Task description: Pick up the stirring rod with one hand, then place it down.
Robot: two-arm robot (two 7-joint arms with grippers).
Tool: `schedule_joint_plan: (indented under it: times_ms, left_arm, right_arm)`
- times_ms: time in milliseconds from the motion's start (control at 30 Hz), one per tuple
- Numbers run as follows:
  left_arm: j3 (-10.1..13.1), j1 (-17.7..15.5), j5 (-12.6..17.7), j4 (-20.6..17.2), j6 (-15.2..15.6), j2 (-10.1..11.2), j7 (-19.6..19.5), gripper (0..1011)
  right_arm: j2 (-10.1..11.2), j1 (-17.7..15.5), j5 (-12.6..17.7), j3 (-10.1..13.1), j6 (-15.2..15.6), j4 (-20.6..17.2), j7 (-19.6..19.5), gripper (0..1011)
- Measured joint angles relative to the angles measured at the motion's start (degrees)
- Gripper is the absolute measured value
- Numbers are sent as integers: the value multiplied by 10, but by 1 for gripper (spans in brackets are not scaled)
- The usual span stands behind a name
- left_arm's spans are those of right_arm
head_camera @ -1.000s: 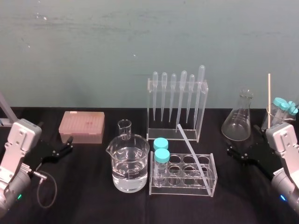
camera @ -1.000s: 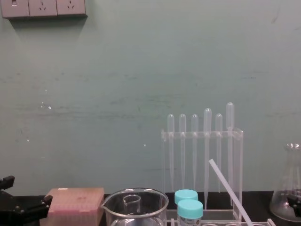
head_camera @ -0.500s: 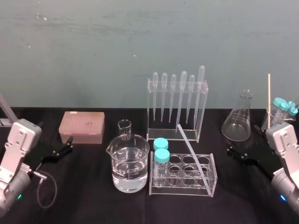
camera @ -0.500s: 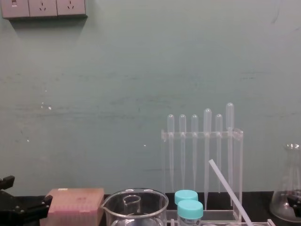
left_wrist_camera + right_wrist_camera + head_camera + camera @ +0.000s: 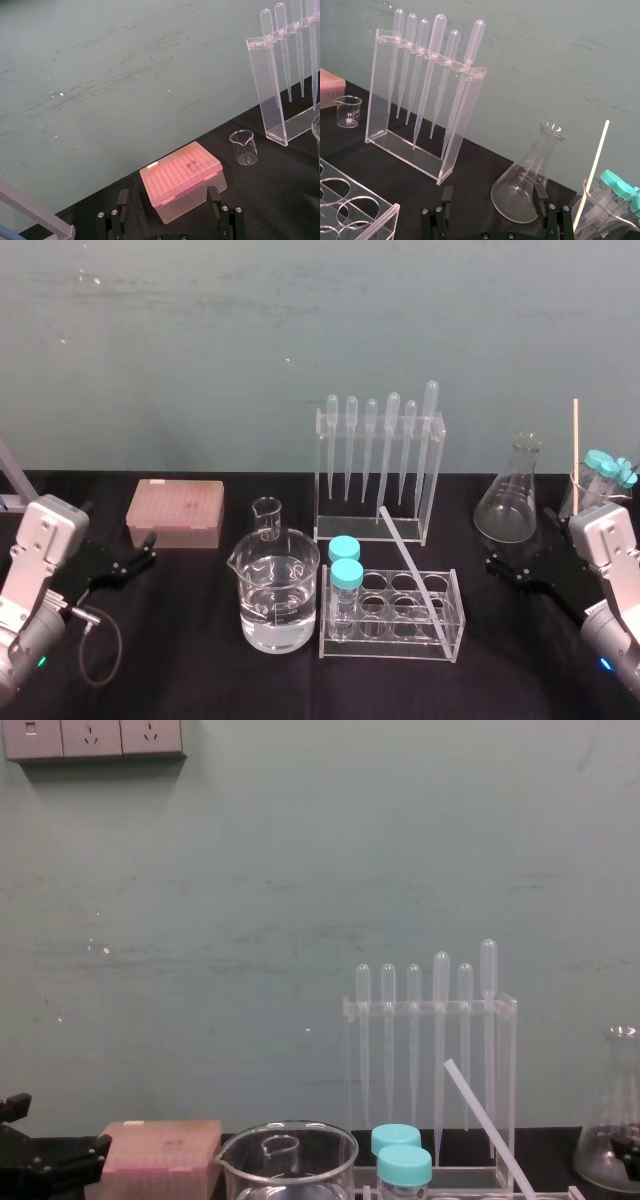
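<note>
The stirring rod (image 5: 411, 562) leans in the test tube rack (image 5: 392, 646) while my left gripper (image 5: 122, 536) and right gripper (image 5: 517, 540) sit spread open and empty, well apart from the rack on either side, so I fear a slanted pull tips that rack.

Stirring rod (image 5: 410, 562) leaning in the rack, both pincers sitting apart from it

The thin, straight, translucent-white stirring rod is standing tilted in the clear test-tube rack (image 5: 390, 642), its lower end sitting near the rack's right front corner and its upper end slanting back and leftward. The black left pincer (image 5: 168, 200) and right pincer (image 5: 491, 199) are resting low at opposite sides of the counter (image 5: 200, 660), fingers spread, well apart from the rod.
</note>
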Motion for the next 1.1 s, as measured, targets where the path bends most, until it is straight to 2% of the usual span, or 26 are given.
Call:
schedule_joint_plan:
  times_ms: [733,833,867,900,933,1000,1067,1100]
  left_arm:
    - [0,0,0,0,0,0,0,1000]
    - [0,0,0,0,0,0,0,1000]
    - [0,0,0,0,0,0,0,1000]
    - [0,0,0,0,0,0,0,1000]
    - [0,0,0,0,0,0,0,1000]
    - [0,0,0,0,0,0,0,1000]
    - [0,0,0,0,0,0,0,1000]
    - [0,0,0,0,0,0,0,1000]
  right_arm:
    - [-1,-2,-2,4,-6,0,0,1003]
    - [-3,-10,-2,16,-39,-4,-1,1003]
    - [-4,-12,-1,20,-54,-6,-1,1003]
    - [-5,-15,0,27,-84,-9,1,1003]
    - [-5,-17,2,30,-96,-12,5,1003]
    - [-5,-19,7,34,-122,-17,14,1003]
    - [-5,-21,16,37,-162,-28,42,1003]
    - [-5,-21,16,37,-162,-28,42,1003]
